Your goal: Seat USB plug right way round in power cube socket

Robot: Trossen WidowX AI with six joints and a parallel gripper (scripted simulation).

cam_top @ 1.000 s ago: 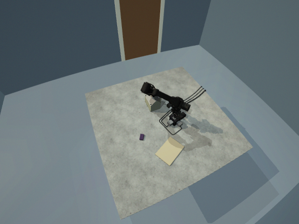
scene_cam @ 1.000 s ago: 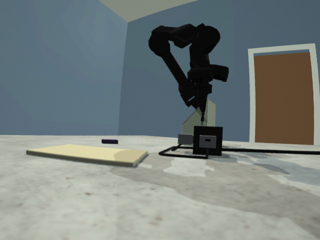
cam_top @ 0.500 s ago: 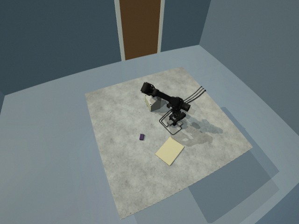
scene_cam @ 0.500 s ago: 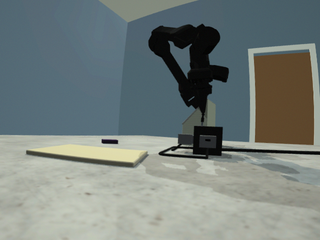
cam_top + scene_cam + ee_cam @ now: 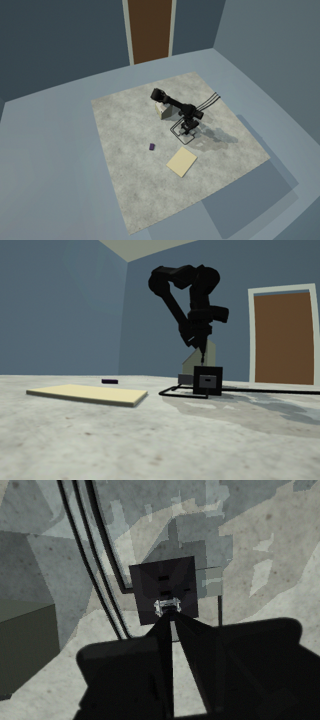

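Observation:
The power cube [image 5: 208, 370] [image 5: 146, 580] is a dark block with slots in its top face. My gripper [image 5: 202, 353] [image 5: 171, 616] points down over it and is shut on the USB plug [image 5: 202, 359] [image 5: 167, 607]. The plug stands upright, with a short length of its metal end showing just above the cube's top in the exterior view. Whether its tip is in the socket cannot be told, as the fingers and plug hide that spot in the wrist view. Which way round the plug faces is also unclear. In the top view the arm covers most of this.
Grey connectors [image 5: 185, 378] [image 5: 210, 582] sit at the cube's sides, with black cables around it. A beige house-shaped block [image 5: 167, 113] [image 5: 211, 354] [image 5: 27, 645] stands nearby. A yellow board [image 5: 181, 162] [image 5: 87, 395] and a small purple block [image 5: 151, 146] [image 5: 109, 381] lie on the table.

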